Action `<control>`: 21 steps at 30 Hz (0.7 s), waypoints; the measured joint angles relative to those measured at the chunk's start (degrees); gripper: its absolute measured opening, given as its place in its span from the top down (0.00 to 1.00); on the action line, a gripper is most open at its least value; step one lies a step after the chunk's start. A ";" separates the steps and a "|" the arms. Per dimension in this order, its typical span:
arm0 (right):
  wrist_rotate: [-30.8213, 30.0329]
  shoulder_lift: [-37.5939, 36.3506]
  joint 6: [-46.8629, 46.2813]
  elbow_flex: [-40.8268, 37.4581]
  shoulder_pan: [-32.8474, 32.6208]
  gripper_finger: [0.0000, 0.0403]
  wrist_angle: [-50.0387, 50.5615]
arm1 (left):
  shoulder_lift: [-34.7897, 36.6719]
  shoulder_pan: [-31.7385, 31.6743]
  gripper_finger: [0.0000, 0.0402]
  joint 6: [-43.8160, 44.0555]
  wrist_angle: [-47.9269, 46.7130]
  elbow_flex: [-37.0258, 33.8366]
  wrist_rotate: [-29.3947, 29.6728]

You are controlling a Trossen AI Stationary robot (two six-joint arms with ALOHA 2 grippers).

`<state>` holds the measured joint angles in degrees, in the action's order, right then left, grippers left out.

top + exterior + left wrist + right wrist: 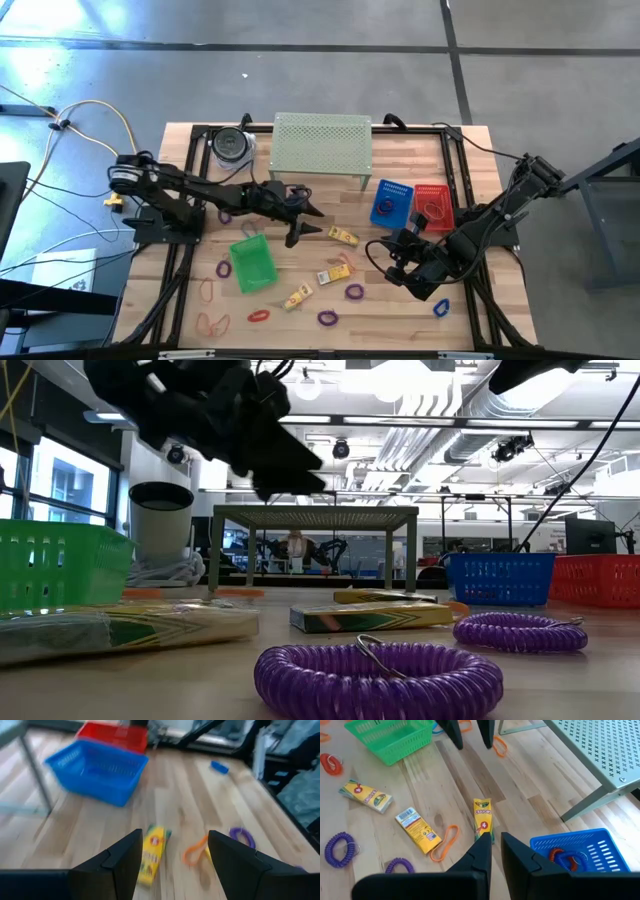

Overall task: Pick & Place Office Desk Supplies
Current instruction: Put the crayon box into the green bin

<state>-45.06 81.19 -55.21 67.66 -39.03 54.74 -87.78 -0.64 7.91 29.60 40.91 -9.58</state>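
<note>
My left gripper hangs open and empty above the tabletop, near the green basket. The yellow packet lies flat beside it, long axis toward my right gripper. My right gripper is closed, empty

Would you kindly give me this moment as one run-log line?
left hand: open, above crayon packet | right hand: shut, empty, near blue basket | green basket: empty
</note>
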 joint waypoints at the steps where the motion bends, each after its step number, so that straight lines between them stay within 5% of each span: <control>1: 0.00 0.00 -0.01 0.00 0.00 0.93 -0.02 | -0.85 0.00 0.45 -0.83 1.03 0.03 -1.15; 7: 0.00 0.00 -0.03 0.00 0.00 0.93 0.09 | -4.65 0.00 0.41 -2.09 3.87 -0.04 -2.32; 16: 0.00 0.00 -0.01 0.00 0.00 0.93 0.33 | -5.01 0.47 0.15 -1.48 3.85 -0.05 -0.57; 21: 0.00 -0.02 -0.01 0.00 0.00 0.93 0.35 | -5.01 0.59 0.09 -0.74 3.93 -0.05 -0.58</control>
<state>-45.06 81.17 -55.22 67.66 -39.03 55.09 -92.79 -0.05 7.17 33.53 40.86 -10.15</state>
